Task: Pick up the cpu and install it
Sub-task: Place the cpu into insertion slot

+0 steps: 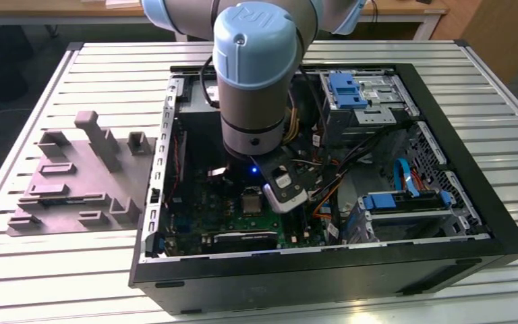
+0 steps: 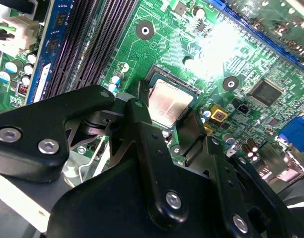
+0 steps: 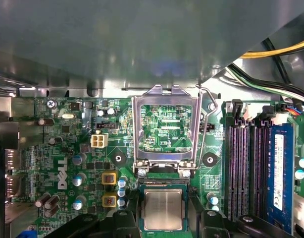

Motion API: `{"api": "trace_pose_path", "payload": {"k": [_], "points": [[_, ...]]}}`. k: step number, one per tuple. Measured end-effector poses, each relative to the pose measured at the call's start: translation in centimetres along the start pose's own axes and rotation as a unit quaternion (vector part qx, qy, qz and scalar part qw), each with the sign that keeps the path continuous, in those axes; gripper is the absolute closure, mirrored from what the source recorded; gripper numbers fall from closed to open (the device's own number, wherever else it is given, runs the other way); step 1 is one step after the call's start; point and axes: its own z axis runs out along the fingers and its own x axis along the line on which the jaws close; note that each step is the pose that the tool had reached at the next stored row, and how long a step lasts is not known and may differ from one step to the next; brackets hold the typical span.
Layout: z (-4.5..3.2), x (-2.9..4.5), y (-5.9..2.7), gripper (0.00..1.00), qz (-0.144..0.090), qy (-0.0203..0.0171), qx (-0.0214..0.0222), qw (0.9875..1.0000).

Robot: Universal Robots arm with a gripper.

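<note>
My black two-finger gripper (image 2: 168, 130) w/ fingers spread straddles the small silvery square cpu (image 2: 168, 102), seemingly seated in its socket, on the green motherboard (image 3: 68, 148); hinged metal frame (image 3: 166, 130) open at cpu's 12 o'clock.

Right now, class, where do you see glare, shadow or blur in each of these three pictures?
In the second wrist view, white glare washes out the green circuit board beside the cpu, and the black gripper is sharp, without blur. In the first wrist view, a grey metal panel looks hazy. In the exterior view, the computer case interior lies in shadow under the arm.
</note>
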Motion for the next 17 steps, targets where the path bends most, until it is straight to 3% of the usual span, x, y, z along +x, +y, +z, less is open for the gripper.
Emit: {"api": "trace_pose_path", "payload": {"k": [17], "points": [[0.42,-0.18,-0.01,0.53,0.000,0.0001,0.0003,1.0000]]}}
